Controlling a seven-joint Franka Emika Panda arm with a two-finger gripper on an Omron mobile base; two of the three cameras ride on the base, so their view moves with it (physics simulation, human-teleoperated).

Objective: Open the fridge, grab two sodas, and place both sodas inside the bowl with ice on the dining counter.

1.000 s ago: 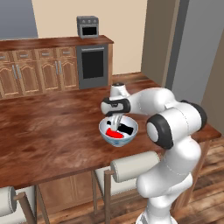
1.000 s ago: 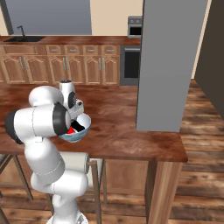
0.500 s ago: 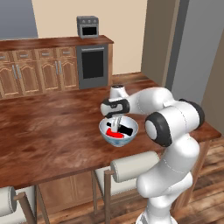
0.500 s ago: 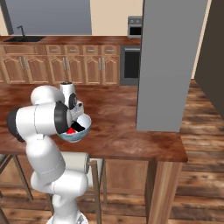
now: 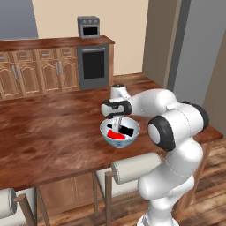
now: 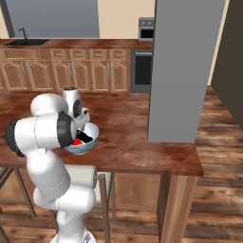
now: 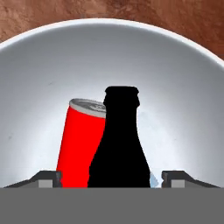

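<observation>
Beige back wall [image 5: 119, 17] is seen behind a run of light wood panelled cabinets [image 6: 71, 73] topped with dark reddish wood. A dark built-in oven [image 5: 93, 65] is set into the cabinet run; a small grey toaster oven [image 5: 88, 26] stands on the worktop above it. A black sink with faucet [image 6: 23, 39] is set at the far left of the back worktop in the right base view. A greyish panel [image 6: 52, 18] is shown on the wall above the cabinets. Wood plank floor [image 6: 220, 156] is laid throughout. White-cushioned stools [image 5: 132, 165] are lined under the near edge. Lighting is even, without strong shadows.
</observation>
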